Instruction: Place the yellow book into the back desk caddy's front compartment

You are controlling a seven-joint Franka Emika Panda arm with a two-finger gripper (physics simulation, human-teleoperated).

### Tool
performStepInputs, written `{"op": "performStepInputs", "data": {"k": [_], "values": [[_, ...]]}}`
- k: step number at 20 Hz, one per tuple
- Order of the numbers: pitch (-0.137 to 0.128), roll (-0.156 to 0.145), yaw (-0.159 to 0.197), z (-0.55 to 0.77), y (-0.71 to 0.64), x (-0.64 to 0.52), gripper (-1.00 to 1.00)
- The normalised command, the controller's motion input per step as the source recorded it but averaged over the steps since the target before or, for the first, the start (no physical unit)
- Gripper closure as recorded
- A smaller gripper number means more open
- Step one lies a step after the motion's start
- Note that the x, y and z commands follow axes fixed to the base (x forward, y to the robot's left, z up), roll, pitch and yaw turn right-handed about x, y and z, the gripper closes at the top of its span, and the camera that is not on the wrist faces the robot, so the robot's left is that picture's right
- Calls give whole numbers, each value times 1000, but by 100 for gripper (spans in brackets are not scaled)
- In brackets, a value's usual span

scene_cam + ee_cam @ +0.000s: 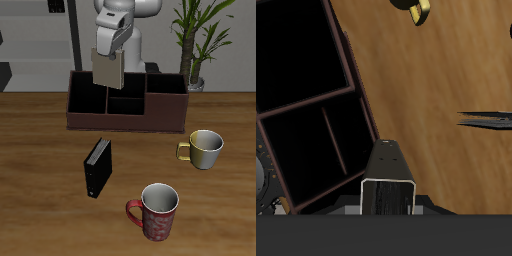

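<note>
My gripper (108, 52) is shut on the yellow book (105, 70), a thin grey-tan book that hangs upright above the back desk caddy (160, 118). The book's lower edge is over the caddy's back part, near the divider between a wide side bin and the middle cells. The front compartment (125, 104) is a small dark cell at the front wall, a little nearer the table's front edge than the book. In the wrist view the book (386, 165) points down from the gripper (389, 203) close to the caddy's front wall, beside the front compartment (351, 138).
A black book (98, 166) stands on the table in front of the caddy and also shows in the wrist view (491, 120). A cream mug (205, 148) and a red mug (157, 210) stand nearer the front edge. A potted plant (196, 45) stands behind the caddy.
</note>
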Motion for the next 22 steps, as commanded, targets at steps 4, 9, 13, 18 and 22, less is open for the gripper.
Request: {"op": "performStepInputs", "data": {"k": [4, 9, 13, 18, 22], "values": [[-21, -28, 39, 53, 64, 2, 100], [13, -45, 57, 7, 21, 84, 100], [17, -32, 44, -84, 46, 107, 100], [15, 8, 103, -98, 169, 54, 100], [-23, 15, 22, 67, 82, 78, 100]]}}
